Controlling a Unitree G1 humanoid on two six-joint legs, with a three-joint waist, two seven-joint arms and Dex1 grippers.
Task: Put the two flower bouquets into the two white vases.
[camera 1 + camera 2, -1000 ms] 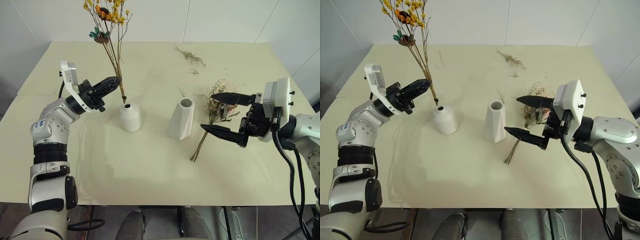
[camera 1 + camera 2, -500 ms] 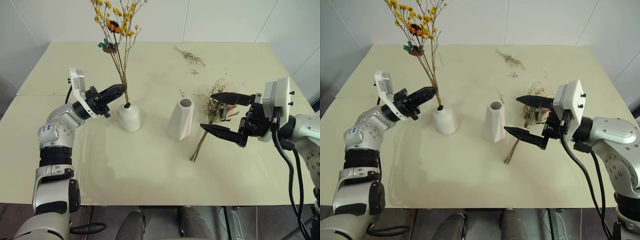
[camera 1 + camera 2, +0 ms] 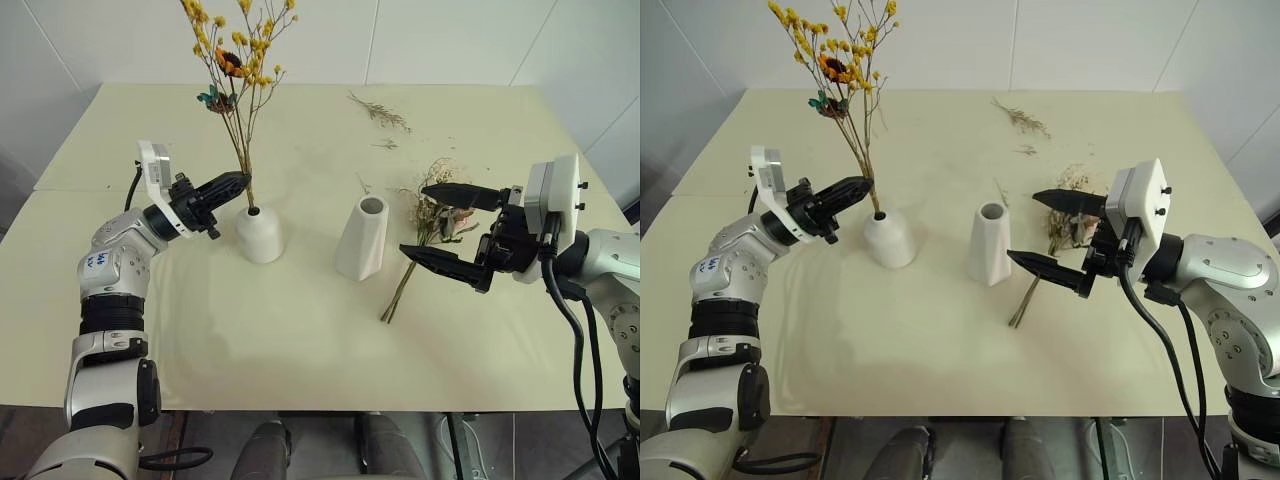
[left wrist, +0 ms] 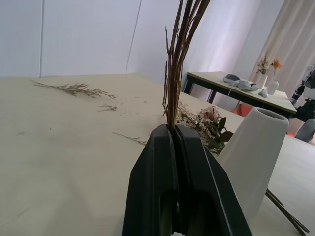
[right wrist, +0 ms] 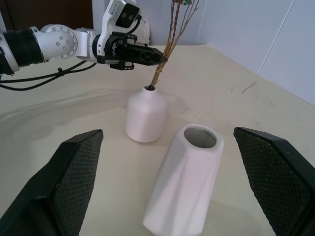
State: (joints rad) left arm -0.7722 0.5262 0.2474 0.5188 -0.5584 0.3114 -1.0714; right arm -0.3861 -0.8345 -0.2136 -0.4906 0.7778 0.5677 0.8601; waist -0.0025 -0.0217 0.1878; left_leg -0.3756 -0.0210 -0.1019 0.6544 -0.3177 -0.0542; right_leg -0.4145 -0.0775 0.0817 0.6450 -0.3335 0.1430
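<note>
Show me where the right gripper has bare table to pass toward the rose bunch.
Bare table runs along the near edge, in front of the short white dome vase and tall faceted white vase. It is crowded where the pink rose bunch lies under the open right gripper, right beside the tall vase.

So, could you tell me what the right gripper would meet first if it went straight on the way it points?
Probably the tall vase: it stands straight ahead between the open right gripper's fingers, with the short vase farther beyond.
</note>
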